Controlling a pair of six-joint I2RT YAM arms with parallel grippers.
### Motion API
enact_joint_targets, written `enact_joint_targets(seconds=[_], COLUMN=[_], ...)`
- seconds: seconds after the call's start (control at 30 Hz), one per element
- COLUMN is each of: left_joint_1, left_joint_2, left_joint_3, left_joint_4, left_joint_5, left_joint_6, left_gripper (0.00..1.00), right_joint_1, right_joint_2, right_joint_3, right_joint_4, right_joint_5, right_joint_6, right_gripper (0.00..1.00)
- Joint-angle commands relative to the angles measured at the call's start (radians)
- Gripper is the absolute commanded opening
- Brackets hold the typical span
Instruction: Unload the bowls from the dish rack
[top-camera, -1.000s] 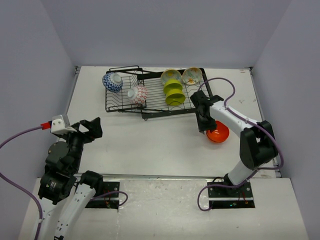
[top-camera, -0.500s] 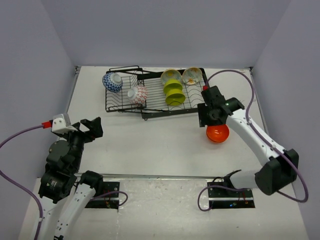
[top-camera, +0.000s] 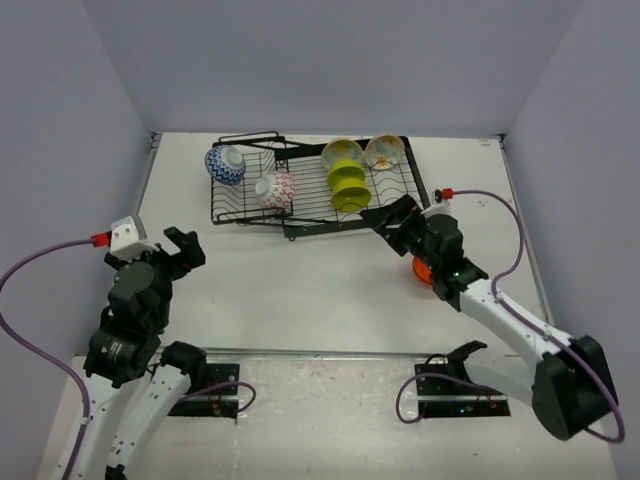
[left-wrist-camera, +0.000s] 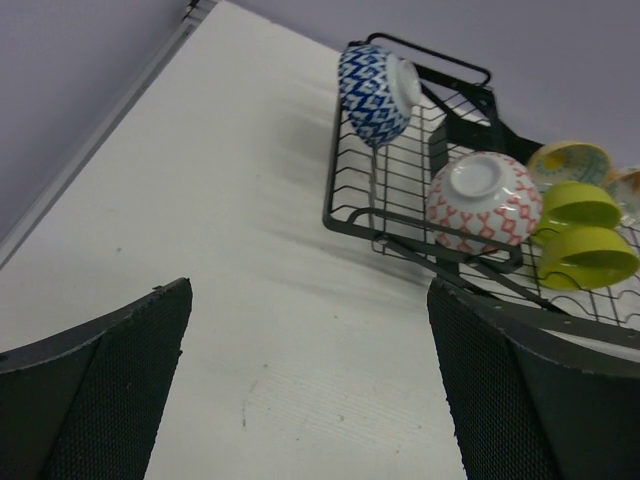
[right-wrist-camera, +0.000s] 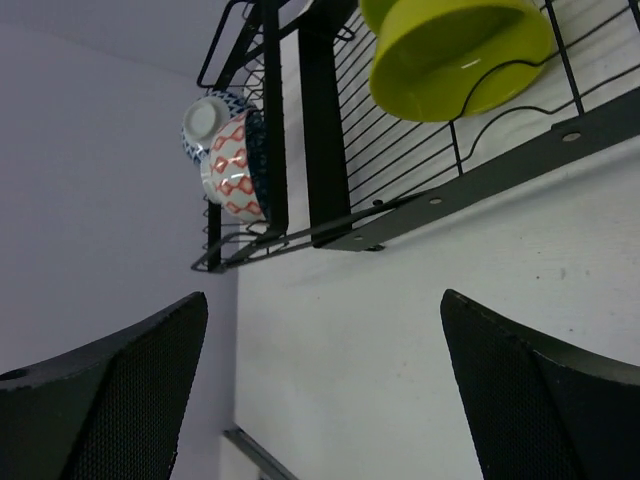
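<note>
The black wire dish rack (top-camera: 318, 226) stands at the back of the table. In it are a blue-patterned bowl (top-camera: 225, 164), a red-and-white bowl (top-camera: 275, 188), lime green bowls (top-camera: 349, 186) and two cream bowls (top-camera: 384, 151). An orange bowl (top-camera: 421, 270) sits on the table, half hidden behind my right arm. My right gripper (top-camera: 388, 215) hangs open and empty, just in front of the rack's right end. In the right wrist view a lime green bowl (right-wrist-camera: 455, 50) is close ahead. My left gripper (top-camera: 183, 245) is open and empty, well short of the rack's left end.
Grey walls close the table in on three sides. A metal rail (top-camera: 300, 352) runs along the near edge in front of the arm bases. A purple cable (top-camera: 480, 195) loops from the right arm over the table's right side.
My right gripper has opened and let go of the orange bowl, which stays on the table. The right arm swung back and now points at the rack. The left arm shifted slightly.
</note>
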Motion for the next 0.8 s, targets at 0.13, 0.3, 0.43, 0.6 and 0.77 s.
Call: enact_joint_targets(seconds=[0.13, 0.3, 0.43, 0.6, 0.77], left_joint_1=[0.025, 0.063, 0.068, 0.068, 0.068], left_joint_2=[0.127, 0.112, 0.101, 0.09, 0.058], left_joint_3=[0.053, 0.036, 0.032, 0.025, 0.013], left_joint_4=[-0.109, -0.059, -0.048, -0.022, -0.002], left_joint_5=[-0.206, -0.139, -0.111, -0.051, -0.028], left_joint_6=[-0.101, -0.06, -0.046, -0.017, -0.005], left_gripper=[1.0, 1.0, 1.0, 1.0, 1.0], right_joint_1=[0.002, 0.009, 0.014, 0.017, 0.023], right_joint_2=[0.392, 0.544, 0.668, 0.739, 0.818], right_joint_3=[0.21, 0.254, 0.314, 0.403, 0.458], right_joint_4=[0.307, 0.335, 0.314, 0.248, 0.225], right_joint_5=[0.073, 0.175, 0.24, 0.31, 0.327], right_joint_6=[0.492, 0.594, 0.657, 0.663, 0.669], right_gripper=[0.99, 0.93, 0.87, 0.84, 0.7])
